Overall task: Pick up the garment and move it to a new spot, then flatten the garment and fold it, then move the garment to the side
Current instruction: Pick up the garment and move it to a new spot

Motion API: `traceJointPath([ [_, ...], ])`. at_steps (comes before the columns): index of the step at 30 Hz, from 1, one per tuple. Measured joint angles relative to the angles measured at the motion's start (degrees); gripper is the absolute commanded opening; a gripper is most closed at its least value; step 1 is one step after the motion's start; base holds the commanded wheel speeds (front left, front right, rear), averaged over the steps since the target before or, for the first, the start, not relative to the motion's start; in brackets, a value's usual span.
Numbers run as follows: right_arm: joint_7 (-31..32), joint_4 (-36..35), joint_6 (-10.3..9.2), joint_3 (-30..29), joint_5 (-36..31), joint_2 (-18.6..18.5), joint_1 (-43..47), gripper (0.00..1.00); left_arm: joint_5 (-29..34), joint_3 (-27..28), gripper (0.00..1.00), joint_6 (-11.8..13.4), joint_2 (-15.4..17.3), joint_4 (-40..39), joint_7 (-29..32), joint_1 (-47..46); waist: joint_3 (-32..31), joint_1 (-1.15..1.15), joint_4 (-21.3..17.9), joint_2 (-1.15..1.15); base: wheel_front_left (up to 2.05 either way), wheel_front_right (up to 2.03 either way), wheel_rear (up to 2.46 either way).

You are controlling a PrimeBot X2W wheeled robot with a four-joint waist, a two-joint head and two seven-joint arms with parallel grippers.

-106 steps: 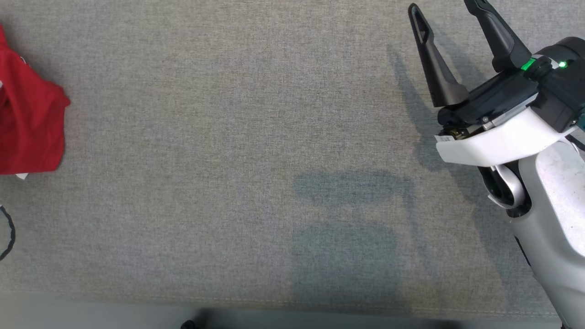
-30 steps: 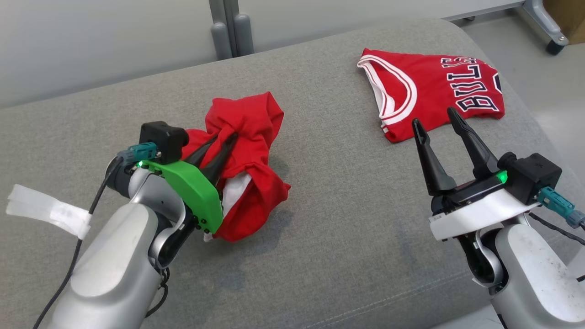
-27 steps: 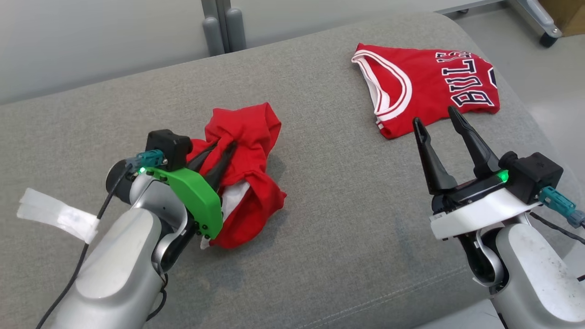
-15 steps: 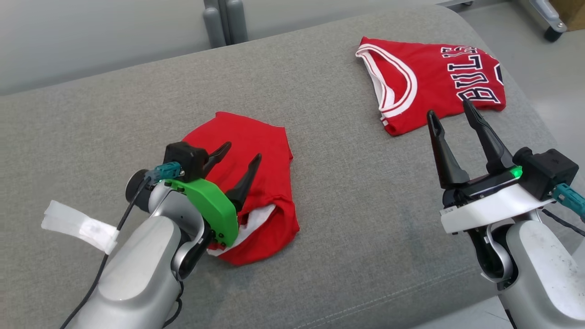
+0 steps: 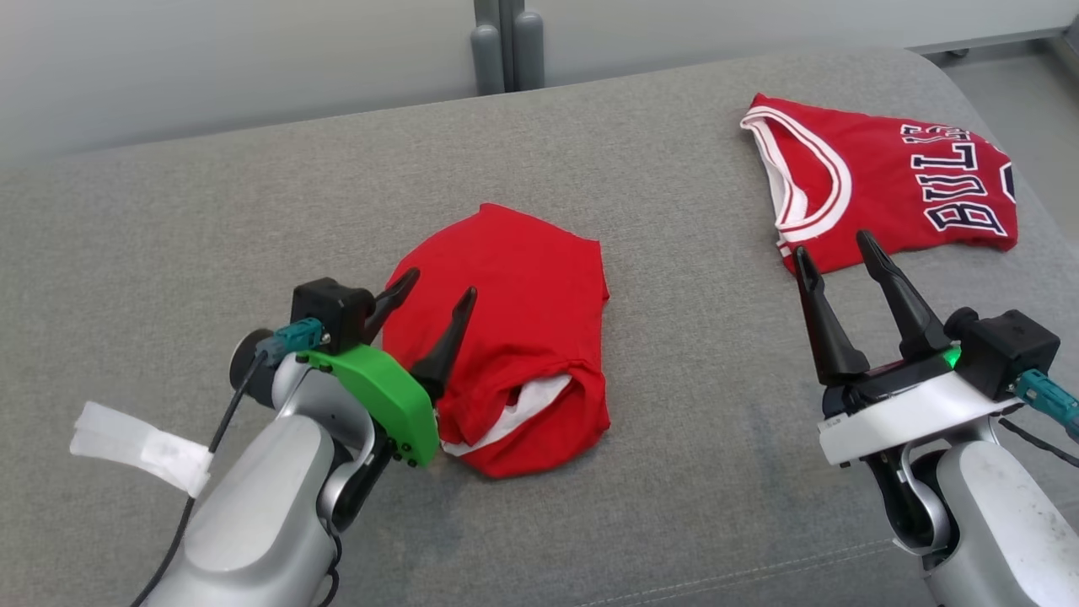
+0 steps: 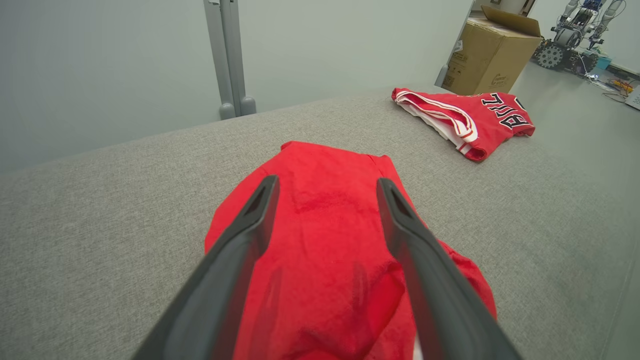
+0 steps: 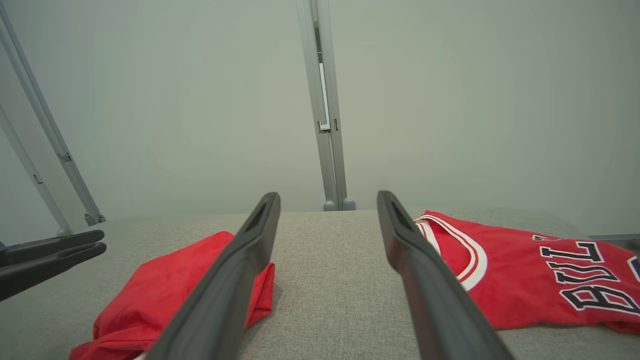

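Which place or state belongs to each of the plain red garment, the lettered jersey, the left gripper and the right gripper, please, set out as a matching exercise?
Things
1. plain red garment
2. lettered jersey
3. left gripper
4. right gripper

Places or states
A. open, empty, by the jersey's near edge
B. lying flat at the far right of the grey cushion
C. rumpled mid-cushion, white showing at its near end
D. open, empty, over the plain garment

Pairs: 1-C; 2-B; 3-D; 4-A
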Motion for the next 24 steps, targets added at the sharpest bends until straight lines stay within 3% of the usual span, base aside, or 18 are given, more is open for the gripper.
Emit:
traceJointPath([
  [5,0.0,0.18,0.15,0.97,0.22,-0.02,1.18,1.0,0.0,-0.1,1.0,0.32,0.23,-0.48,-1.29,3.38,-0.63,0.0,2.31,0.0,0.0,0.0,0.0],
  [16,0.0,0.24,0.57,2.57,0.2,0.24,2.52,1.0,-0.55,5.04,1.0,5.67,0.92,-3.88,-7.16,8.62,-2.04,0.0,6.02,0.0,0.0,0.0,0.0],
  [24,0.86,0.82,0.87,3.43,0.2,-0.27,3.65,1.0,-1.13,5.27,1.0,6.31,1.35,-5.81,-7.38,12.44,-2.84,0.0,8.14,0.0,0.0,0.0,0.0],
])
